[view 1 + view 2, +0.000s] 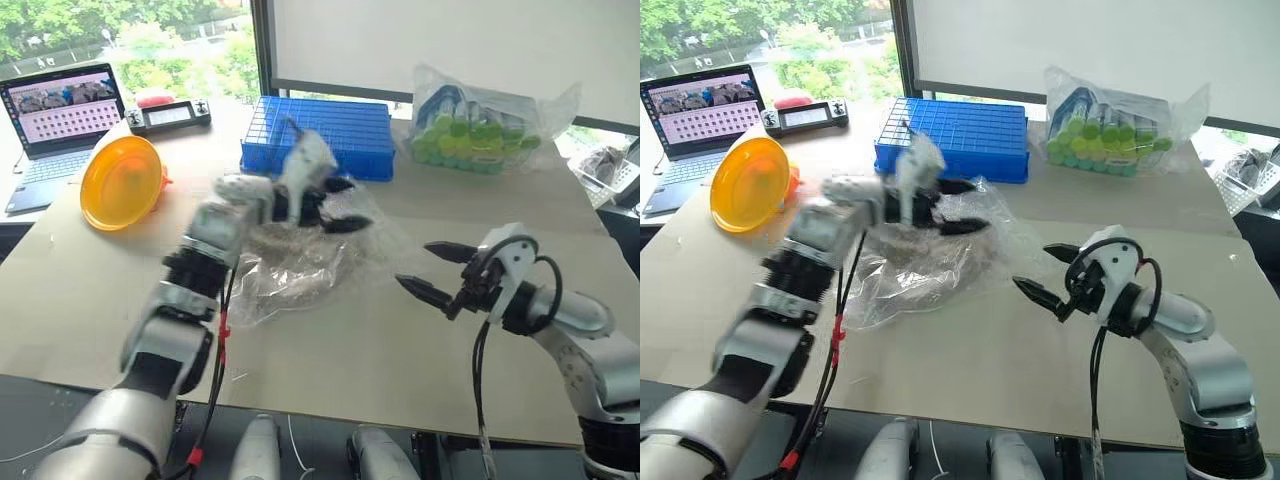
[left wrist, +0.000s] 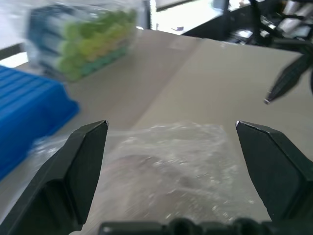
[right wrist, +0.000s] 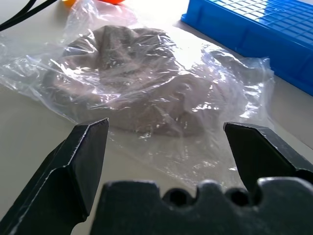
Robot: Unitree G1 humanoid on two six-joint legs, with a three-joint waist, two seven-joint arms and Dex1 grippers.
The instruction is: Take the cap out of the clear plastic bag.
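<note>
Starting at the left, your left gripper point(image 1: 338, 205) is hanging over the far edge of the clear plastic bag point(image 1: 300, 265), its jaws spread as wide as they go and holding nothing. The bag is lying flat on the table point(image 1: 80, 290) in front of the blue crate point(image 1: 318, 135), and the cap point(image 3: 132, 83) is sitting fully inside it, a tan mound under the crinkled film. You are aiming to pin or pinch the film here, so take loose plastic only; if you catch cap fabric with this hand, the cap will likely drag with the bag instead of sliding free. Moving right, your right gripper point(image 1: 433, 268) is hovering clear of the bag's near-right edge, jaws equally wide and empty, pointing toward the bag. I cannot tell where the bag's mouth is lying, so look for the slack open edge before sending this hand in for the cap.
</note>
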